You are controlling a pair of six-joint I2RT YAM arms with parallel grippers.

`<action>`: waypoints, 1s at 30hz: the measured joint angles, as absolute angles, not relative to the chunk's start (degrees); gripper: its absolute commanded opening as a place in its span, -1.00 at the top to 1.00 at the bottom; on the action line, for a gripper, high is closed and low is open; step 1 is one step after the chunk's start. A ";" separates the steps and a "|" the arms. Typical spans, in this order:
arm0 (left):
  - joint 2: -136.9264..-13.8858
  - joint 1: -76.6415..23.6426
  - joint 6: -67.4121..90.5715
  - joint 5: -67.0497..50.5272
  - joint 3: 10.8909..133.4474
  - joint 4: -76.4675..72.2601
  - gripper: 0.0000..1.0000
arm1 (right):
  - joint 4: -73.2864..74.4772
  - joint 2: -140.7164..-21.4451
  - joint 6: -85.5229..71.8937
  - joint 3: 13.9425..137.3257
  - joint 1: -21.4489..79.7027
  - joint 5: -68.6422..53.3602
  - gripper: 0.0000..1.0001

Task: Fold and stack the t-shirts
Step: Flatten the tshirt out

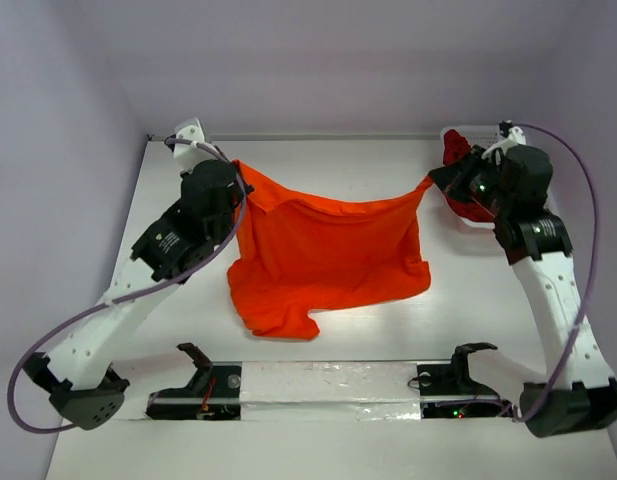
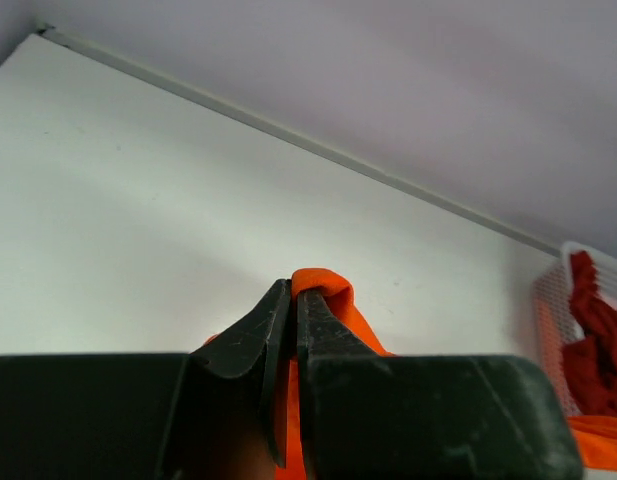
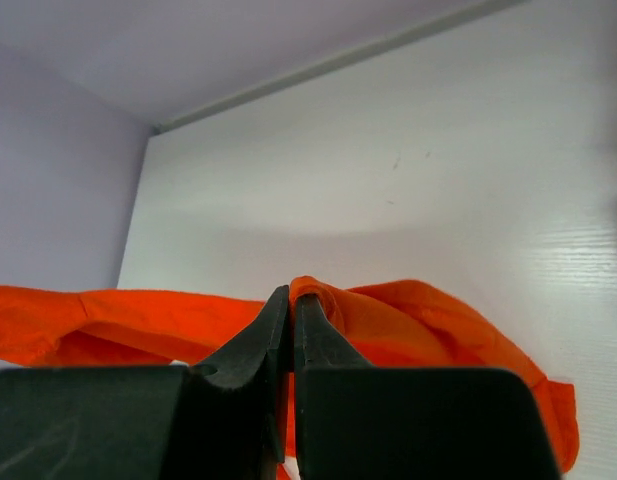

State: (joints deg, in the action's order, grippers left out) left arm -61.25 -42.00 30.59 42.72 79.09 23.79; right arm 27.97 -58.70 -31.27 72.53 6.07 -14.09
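The bright orange t-shirt [image 1: 323, 250] hangs stretched between both arms over the middle of the table, its lower part lying on the surface. My left gripper [image 1: 244, 186] is shut on its left top corner [image 2: 323, 290]. My right gripper [image 1: 432, 181] is shut on its right top corner [image 3: 333, 300]. The dark red t-shirt [image 1: 456, 150] lies bunched in the white basket [image 1: 476, 224] at the back right, partly hidden by my right arm; it also shows in the left wrist view [image 2: 598, 345].
The white lattice basket [image 2: 553, 320] stands at the table's back right corner. The back wall and side walls close in the table. A taped strip [image 1: 328, 385] with the arm mounts runs along the near edge.
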 measured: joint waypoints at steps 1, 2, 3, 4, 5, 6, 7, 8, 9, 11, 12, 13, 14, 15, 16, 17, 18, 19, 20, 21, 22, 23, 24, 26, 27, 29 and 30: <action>-62.33 -40.99 30.76 42.61 79.09 23.86 1.00 | 27.70 -60.45 -31.46 72.47 6.07 -14.31 1.00; -63.13 -40.18 30.85 42.52 79.09 23.79 1.00 | 27.40 -62.04 -31.73 72.47 6.07 -14.50 1.00; -63.92 -39.53 30.92 42.50 79.09 23.75 1.00 | 26.85 -63.31 -31.81 72.49 6.07 -14.68 1.00; -64.60 -39.05 30.94 42.48 79.09 23.64 1.00 | 26.11 -64.69 -32.01 72.51 6.13 -14.90 1.00; -65.30 -38.33 30.94 42.46 79.11 23.33 1.00 | 25.50 -66.00 -32.16 72.64 6.15 -15.11 1.00; -65.91 -37.74 30.94 42.30 79.13 23.07 1.00 | 24.93 -67.53 -32.29 72.95 6.28 -15.42 1.00; -66.74 -37.17 30.98 42.02 79.29 22.92 1.00 | 24.56 -69.01 -32.42 73.43 6.44 -15.62 1.00; -67.55 -36.67 30.98 41.80 79.68 22.90 1.00 | 23.83 -70.61 -32.64 73.82 6.55 -15.94 1.00; -68.62 -35.94 31.00 41.50 80.44 22.92 1.00 | 23.05 -72.31 -32.82 74.19 6.85 -16.36 1.00; -71.16 -34.70 30.98 41.17 82.70 22.94 1.00 | 21.45 -75.64 -32.99 74.52 7.25 -17.10 1.00; -72.55 -34.04 30.94 41.04 84.14 23.03 1.00 | 21.12 -77.10 -33.04 74.52 7.27 -17.54 1.00; -73.78 -33.61 30.94 40.97 85.41 23.05 1.00 | 20.69 -78.61 -33.12 74.52 7.38 -18.04 1.00; -74.98 -33.15 30.94 40.91 86.70 23.00 1.00 | 20.14 -80.25 -33.28 74.52 7.60 -18.59 1.00; -75.99 -32.67 30.94 40.82 87.77 23.11 1.00 | 19.75 -81.71 -33.32 74.50 7.64 -19.11 1.00; -76.79 -32.36 30.94 40.77 88.64 23.40 1.00 | 19.42 -83.18 -33.41 74.43 7.81 -19.51 1.00; -77.49 -31.99 30.96 40.73 89.47 23.68 1.00 | 19.18 -84.53 -33.45 74.39 7.99 -19.77 1.00; -78.11 -31.70 30.96 40.66 90.26 24.14 1.00 | 18.98 -86.02 -33.47 74.30 8.27 -20.16 1.00; -78.70 -31.51 30.96 40.64 90.98 24.62 1.00 | 18.87 -87.09 -33.47 74.08 8.47 -20.43 1.00; -79.24 -31.38 30.96 40.62 91.81 25.19 1.00 | 18.94 -88.25 -33.47 73.80 8.86 -20.73 1.00; -79.83 -31.24 30.94 40.64 92.79 25.87 1.00 | 18.90 -89.21 -33.47 73.47 9.34 -20.93 1.00; -80.44 -30.98 30.92 40.64 93.84 26.52 1.00 | 19.03 -90.06 -33.45 73.12 9.85 -21.15 1.00; -81.17 -30.92 30.87 40.69 95.26 27.29 1.00 | 19.25 -90.83 -33.45 72.95 10.41 -21.45 1.00; -81.80 -30.83 30.85 40.69 96.51 27.73 1.00 | 19.29 -91.68 -33.47 72.90 11.03 -21.87 1.00; -83.55 -30.74 30.70 40.64 99.88 29.12 1.00 | 19.20 -93.01 -33.50 72.90 12.03 -22.94 1.00; -84.36 -30.72 30.70 40.60 101.58 29.93 1.00 | 19.16 -93.65 -33.58 72.90 12.53 -23.51 1.00; -86.04 -30.68 30.63 40.42 104.97 31.03 1.00 | 19.00 -94.80 -33.82 72.90 13.58 -24.32 1.00; -86.72 -30.68 30.59 40.29 106.41 31.46 1.00 | 18.96 -95.44 -33.91 72.90 14.20 -24.58 1.00</action>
State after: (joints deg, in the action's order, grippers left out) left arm -86.72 -30.68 30.59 40.29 106.41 31.46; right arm 18.96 -95.44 -33.91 72.90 14.20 -24.58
